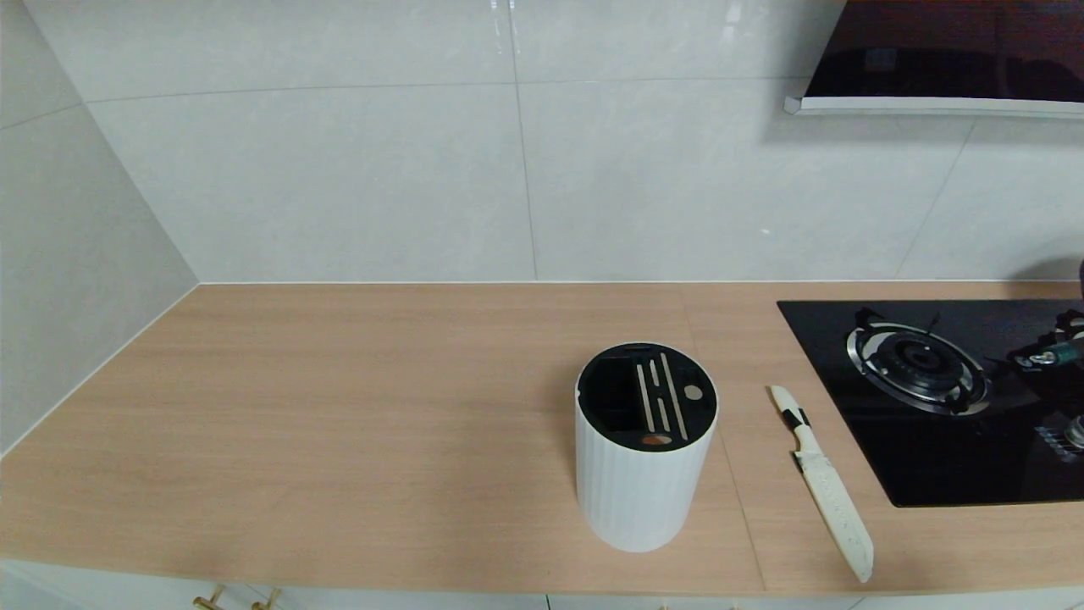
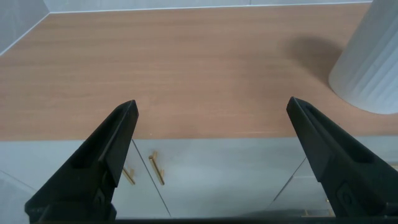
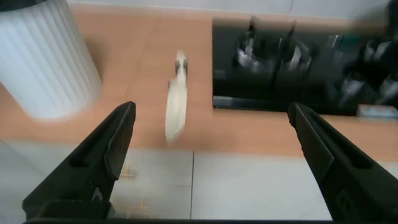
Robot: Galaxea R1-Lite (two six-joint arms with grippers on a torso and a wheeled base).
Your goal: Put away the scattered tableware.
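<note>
A cream-white knife (image 1: 820, 479) with a black band near its handle lies flat on the wooden counter, between the holder and the hob, its blade tip toward the front edge. The right wrist view shows the same knife (image 3: 176, 104). A white ribbed cylindrical holder (image 1: 645, 446) with a black slotted top stands left of the knife; it appears as the holder (image 3: 45, 59) and the holder (image 2: 368, 65) in the wrist views. My left gripper (image 2: 211, 124) is open, off the counter's front edge. My right gripper (image 3: 211, 124) is open, in front of the counter, facing the knife.
A black glass gas hob (image 1: 940, 394) with a burner ring sits at the right of the counter (image 1: 339, 407). A range hood (image 1: 948, 59) hangs above it. Tiled walls close the back and left. White cabinet fronts with brass handles (image 2: 155, 169) lie below.
</note>
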